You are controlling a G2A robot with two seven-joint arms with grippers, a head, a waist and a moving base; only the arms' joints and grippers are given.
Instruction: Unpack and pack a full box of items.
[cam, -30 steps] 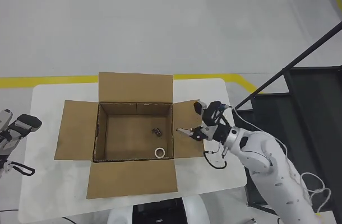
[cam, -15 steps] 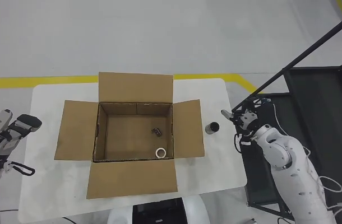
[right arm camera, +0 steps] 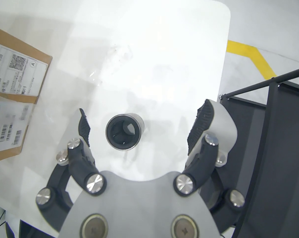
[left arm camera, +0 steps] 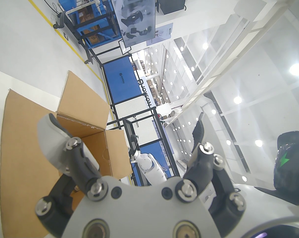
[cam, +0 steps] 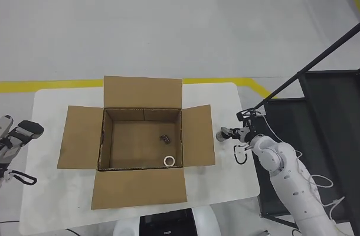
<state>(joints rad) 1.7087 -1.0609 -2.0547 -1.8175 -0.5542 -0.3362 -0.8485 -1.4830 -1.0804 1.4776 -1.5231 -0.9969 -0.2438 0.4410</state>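
Observation:
An open cardboard box (cam: 141, 144) sits mid-table with all flaps spread. Inside lie a white ring (cam: 169, 160) and a small dark item (cam: 164, 139). A dark hollow cylinder (cam: 220, 136) stands upright on the white table (cam: 227, 97) just right of the box's right flap. My right gripper (cam: 231, 132) is open beside it; in the right wrist view the cylinder (right arm camera: 124, 131) stands between the spread fingers of the gripper (right arm camera: 143, 120), touching neither. My left gripper (cam: 16, 128) is open and holds nothing, off the table's left edge; the left wrist view shows the gripper (left arm camera: 123, 126) with the box (left arm camera: 25, 134) behind it.
A black metal rack (cam: 333, 118) stands close to the table's right edge, right behind my right arm. A yellow floor line (cam: 44, 86) runs behind the table. Bare tabletop lies left of the box and at the far right corner.
A second ago the right gripper was over the box's right flap. It then pulled away to the right, leaving the cylinder standing on the table, and has now come back beside it. The left arm kept still.

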